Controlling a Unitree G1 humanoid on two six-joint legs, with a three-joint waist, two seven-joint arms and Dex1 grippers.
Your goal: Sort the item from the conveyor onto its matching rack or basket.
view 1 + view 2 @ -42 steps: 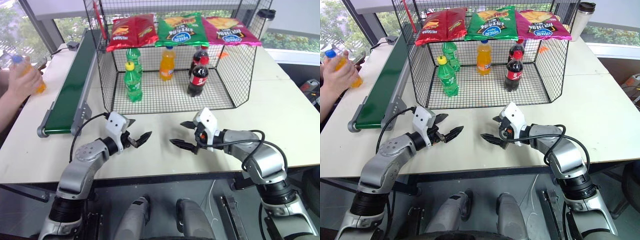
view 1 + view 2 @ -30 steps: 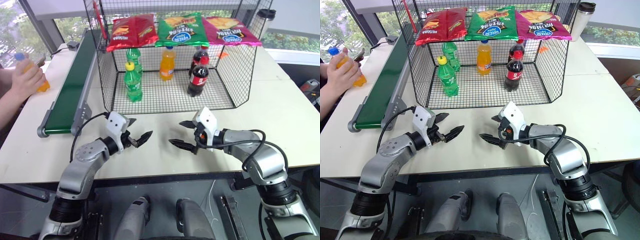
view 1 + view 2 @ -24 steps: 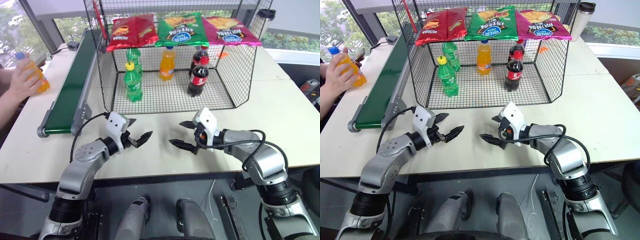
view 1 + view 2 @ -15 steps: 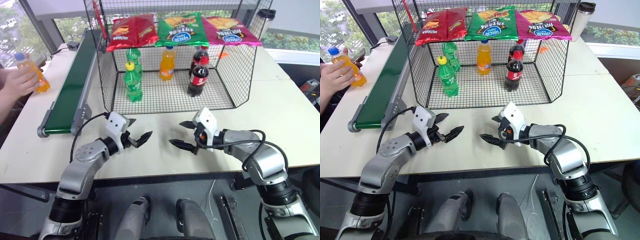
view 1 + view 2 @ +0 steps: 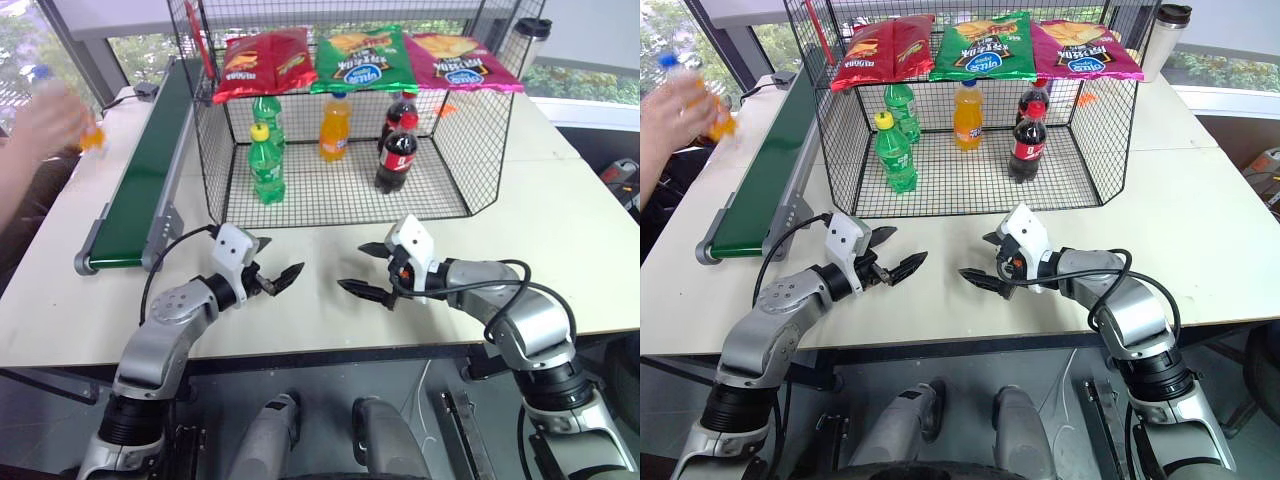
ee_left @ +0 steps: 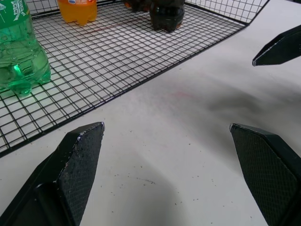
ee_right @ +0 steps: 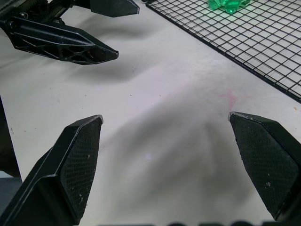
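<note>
The item, an orange soda bottle (image 5: 718, 124) with a blue cap, is held in a person's hand (image 5: 45, 120) at the far left, beside the conveyor (image 5: 140, 170) and above the table. It looks blurred. The black wire basket (image 5: 212, 150) stands behind the middle of the table. My left gripper (image 5: 282, 258) and right gripper (image 5: 355, 267) hover just over the table in front of the basket, pointing at each other. Both are open and empty, as the left wrist view (image 6: 165, 126) and the right wrist view (image 7: 165, 117) confirm.
Inside the basket stand two green soda bottles (image 5: 265, 162), an orange soda bottle (image 5: 334, 128) and two cola bottles (image 5: 397, 150). Three crisp bags (image 5: 362, 58) hang along its top rail. A lidded cup (image 5: 527, 40) stands at the back right.
The person's hand has lifted the orange bottle up and slightly inward, now blurred. Both grippers have stayed where they were.
</note>
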